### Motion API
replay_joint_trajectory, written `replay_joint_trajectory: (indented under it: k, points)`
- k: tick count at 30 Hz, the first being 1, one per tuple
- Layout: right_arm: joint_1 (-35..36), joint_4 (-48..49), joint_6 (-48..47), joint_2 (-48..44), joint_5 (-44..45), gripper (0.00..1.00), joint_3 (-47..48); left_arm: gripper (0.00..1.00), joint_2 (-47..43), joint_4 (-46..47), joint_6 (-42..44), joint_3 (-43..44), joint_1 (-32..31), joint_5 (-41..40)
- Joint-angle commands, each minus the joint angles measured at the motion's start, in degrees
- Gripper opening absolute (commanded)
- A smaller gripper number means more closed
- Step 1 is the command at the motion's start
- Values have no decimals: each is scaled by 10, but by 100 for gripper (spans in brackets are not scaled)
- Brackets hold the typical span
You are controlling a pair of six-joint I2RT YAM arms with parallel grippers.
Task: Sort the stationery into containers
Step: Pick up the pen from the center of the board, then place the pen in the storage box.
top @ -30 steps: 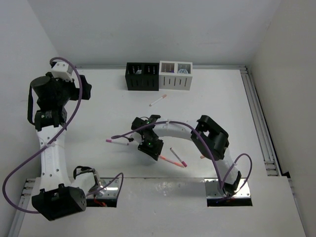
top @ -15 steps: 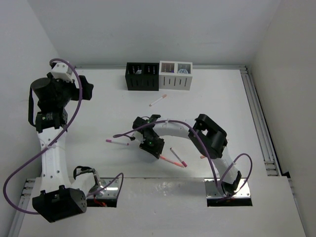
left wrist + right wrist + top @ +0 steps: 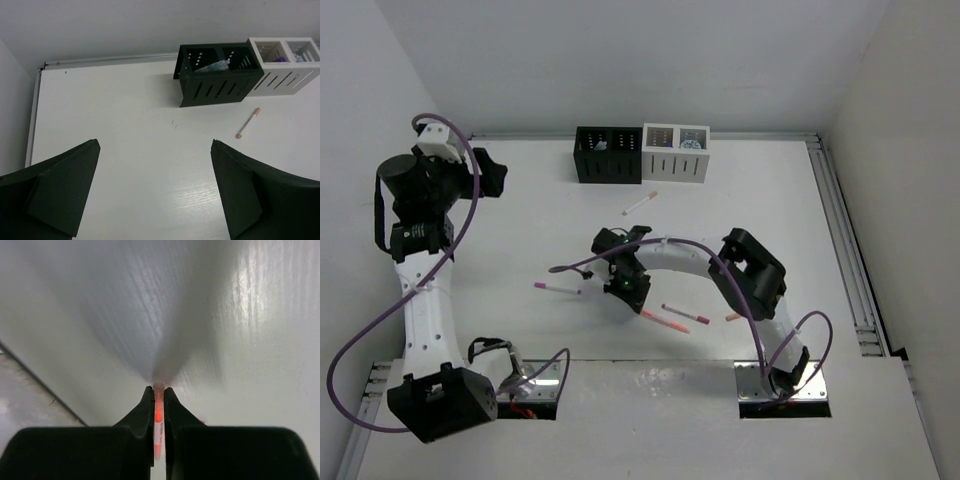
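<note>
Stationery count: three thin pens lie loose on the worktop [image 3: 520,230], plus one short orange end [image 3: 733,317] partly hidden beside the right arm
Container count: two slotted boxes, touching side by side at the far edge, two compartments each
Left fingers [image 3: 75,180]: wide apart, holding nothing, raised over the left side and facing the boxes
Pink pen [image 3: 557,288]: alone left of centre, well apart from both pairs of fingers
Black box [image 3: 609,154]: left of the pair, something pale inside
Right fingers [image 3: 148,405]: together, clamped on the orange-red pen at mid-worktop
Orange-red pen [image 3: 665,321]: one end pinched between the right fingertips, the rest trailing to the right
White pen with orange tip [image 3: 640,203]: between the boxes and the right fingers, touching neither
White box [image 3: 676,153]: right of the pair, contents in both compartments
White pen with pink end [image 3: 685,314]: just beside the orange-red pen, outside the grip
</note>
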Motion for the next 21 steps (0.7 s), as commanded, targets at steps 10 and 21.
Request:
replay_joint_trajectory:
  k: [10, 21]
  points:
    - [-169, 248, 82, -105, -96, 0, 271, 100, 28, 184, -130, -44, 76, 177]
    - [-252, 862, 219, -24, 62, 0, 218, 100, 79, 228, -129, -14, 89, 169]
